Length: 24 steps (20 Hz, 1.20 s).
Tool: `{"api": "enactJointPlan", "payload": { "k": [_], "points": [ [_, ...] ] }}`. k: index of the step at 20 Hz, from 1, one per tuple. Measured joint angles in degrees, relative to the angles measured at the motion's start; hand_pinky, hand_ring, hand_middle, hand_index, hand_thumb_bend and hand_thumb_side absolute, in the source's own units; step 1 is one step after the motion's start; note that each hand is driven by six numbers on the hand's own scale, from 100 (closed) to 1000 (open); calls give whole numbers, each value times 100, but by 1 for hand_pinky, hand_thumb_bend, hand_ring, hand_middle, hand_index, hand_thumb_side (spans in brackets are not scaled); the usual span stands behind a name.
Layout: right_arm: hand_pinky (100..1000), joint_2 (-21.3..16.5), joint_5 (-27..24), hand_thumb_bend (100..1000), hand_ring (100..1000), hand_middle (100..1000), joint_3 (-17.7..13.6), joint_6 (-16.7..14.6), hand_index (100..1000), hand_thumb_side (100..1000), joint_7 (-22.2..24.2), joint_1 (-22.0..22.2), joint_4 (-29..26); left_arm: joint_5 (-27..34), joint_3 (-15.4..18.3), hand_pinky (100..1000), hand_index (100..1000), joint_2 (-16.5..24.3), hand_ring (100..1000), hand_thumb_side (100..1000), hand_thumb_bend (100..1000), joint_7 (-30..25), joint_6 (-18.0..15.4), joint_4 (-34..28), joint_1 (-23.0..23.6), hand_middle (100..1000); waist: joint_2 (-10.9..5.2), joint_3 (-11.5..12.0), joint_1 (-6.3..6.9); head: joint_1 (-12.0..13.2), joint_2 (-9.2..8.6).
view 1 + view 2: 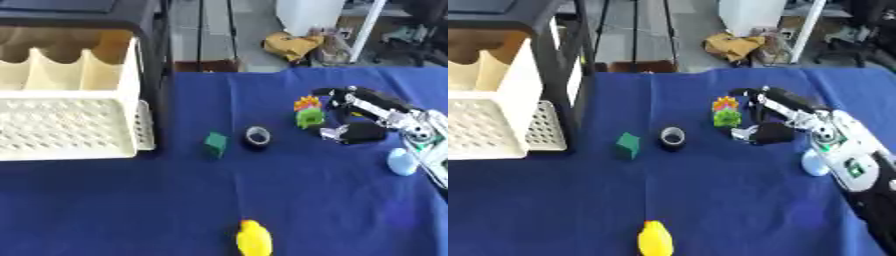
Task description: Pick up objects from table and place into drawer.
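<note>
My right hand reaches in from the right over the blue table, fingers curved around empty space just right of a small green toy with an orange and yellow top; nothing is held. A roll of black tape and a dark green block lie near the middle. At the front edge sits a yellow duck-like object. A pale blue object lies beside my right forearm. The white drawer stands pulled out at the left. My left hand does not show.
A black frame holds the drawer unit, with cream dividers behind the perforated tray. Beyond the table's far edge lie a yellow cloth and a white post on the floor.
</note>
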Motion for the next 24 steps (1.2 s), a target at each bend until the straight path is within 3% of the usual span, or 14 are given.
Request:
{"api": "enactJointPlan", "payload": {
  "k": [9, 15, 24],
  "points": [
    [558, -206, -54, 428, 796, 295, -158, 72, 980, 717, -245, 168, -4, -42, -46, 499, 853, -44, 720, 1000, 100, -66, -27, 0, -70, 737, 86, 51, 16, -83, -224],
    [562, -220, -380, 415, 800, 285, -156, 66, 983, 730, -245, 5, -128, -87, -47, 497, 852, -47, 719, 1000, 100, -110, 11, 0, -25, 737, 86, -45, 70, -70, -213],
    [639, -321, -620, 408, 954, 540, -163, -6, 973, 705, -376, -43, -411, -117, -80, 495, 849, -50, 719, 1000, 100, -158, 59, 0, -15, 738, 112, -92, 77, -23, -211]
  ]
}}
